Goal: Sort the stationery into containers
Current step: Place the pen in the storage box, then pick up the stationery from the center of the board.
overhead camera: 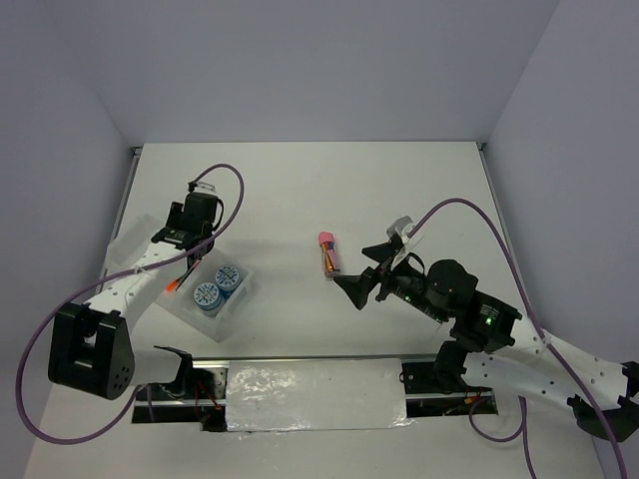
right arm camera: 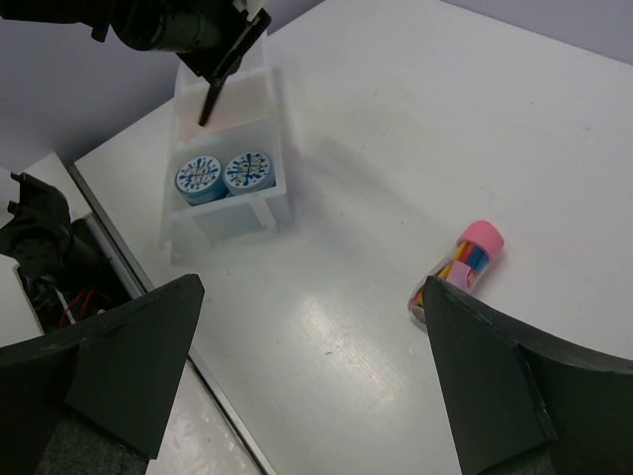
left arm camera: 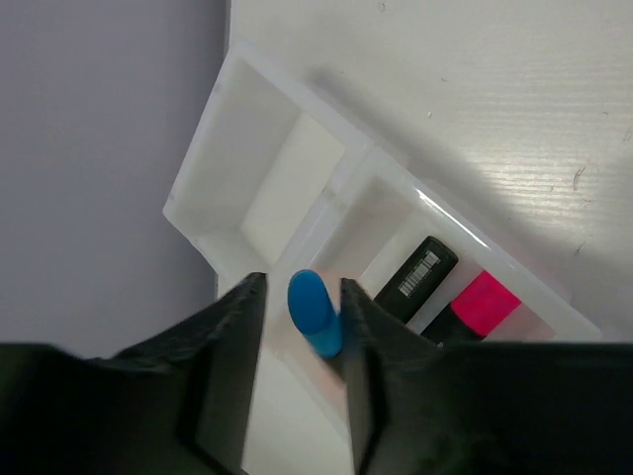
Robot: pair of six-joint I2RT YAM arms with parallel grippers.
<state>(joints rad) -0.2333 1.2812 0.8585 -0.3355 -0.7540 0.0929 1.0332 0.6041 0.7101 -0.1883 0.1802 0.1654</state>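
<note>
My left gripper (left arm camera: 302, 285) hangs over the containers (left arm camera: 198, 178) at the table's left side. A blue-capped marker (left arm camera: 316, 312) stands between its fingers and leans on the right one, with a gap on the left, so the jaws are slightly open. A black marker (left arm camera: 415, 279) and a pink-capped one (left arm camera: 485, 302) lie in the compartment below. Two blue patterned rolls (overhead camera: 217, 287) sit in the nearest compartment. The pink-topped stick (overhead camera: 327, 254) lies mid-table. My right gripper (right arm camera: 312, 292) is wide open high above the table, holding nothing.
White walls close in the table at the back and both sides, and the containers (overhead camera: 225, 314) sit close to the left wall. A shiny metal strip (overhead camera: 310, 384) runs along the near edge between the arm bases. Purple cables loop above both arms.
</note>
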